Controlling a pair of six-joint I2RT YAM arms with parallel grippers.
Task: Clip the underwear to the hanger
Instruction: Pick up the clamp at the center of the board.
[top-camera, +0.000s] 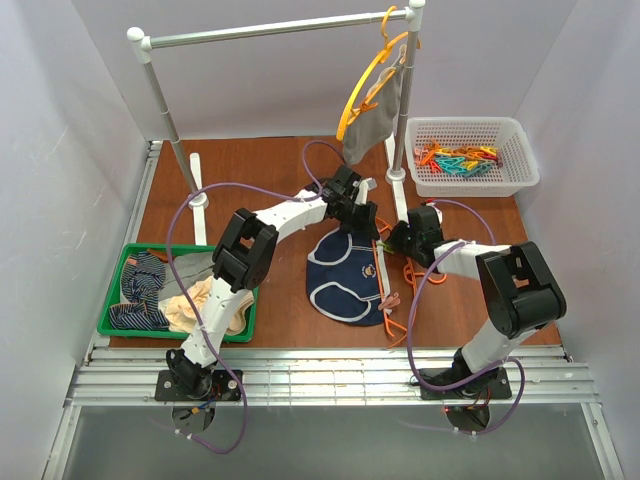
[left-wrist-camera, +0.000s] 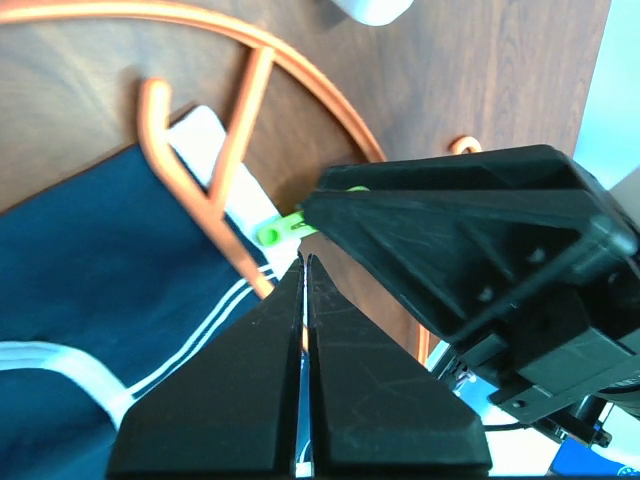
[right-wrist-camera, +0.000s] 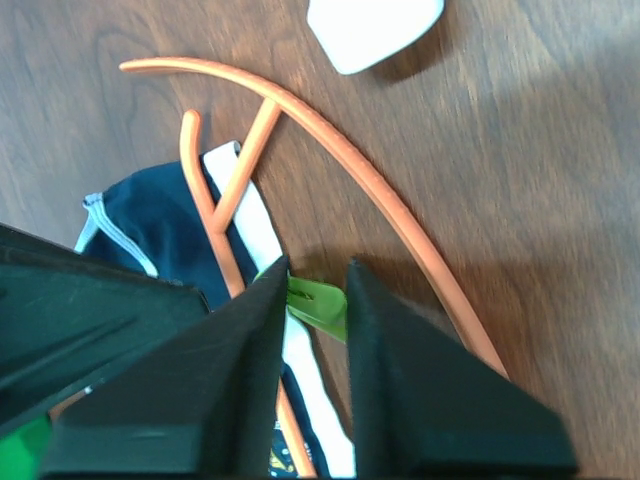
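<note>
Right gripper (right-wrist-camera: 318, 264) fills the bottom of its wrist cam, fingers squeezed on a green clip (right-wrist-camera: 318, 305). The clip sits right at the white waistband of the underwear (right-wrist-camera: 160, 225), where a thin bar of the hanger (right-wrist-camera: 400, 215) crosses it. Left gripper (left-wrist-camera: 303, 262) is fully closed, tips just beside that clip. Can't tell if it's got any fabric pinched.

From the top cam, the navy underwear lies flat around the middle of the table (top-camera: 250, 165), with the red-orange hanger running along its 3 o'clock edge. There's a green tray (top-camera: 110, 300) of other clothes at 8 o'clock and a white basket (top-camera: 470, 187) of pegs at 2 o'clock. A yellow-orange hanger (top-camera: 362, 85) with grey underwear (top-camera: 375, 120) hangs up at 12.
</note>
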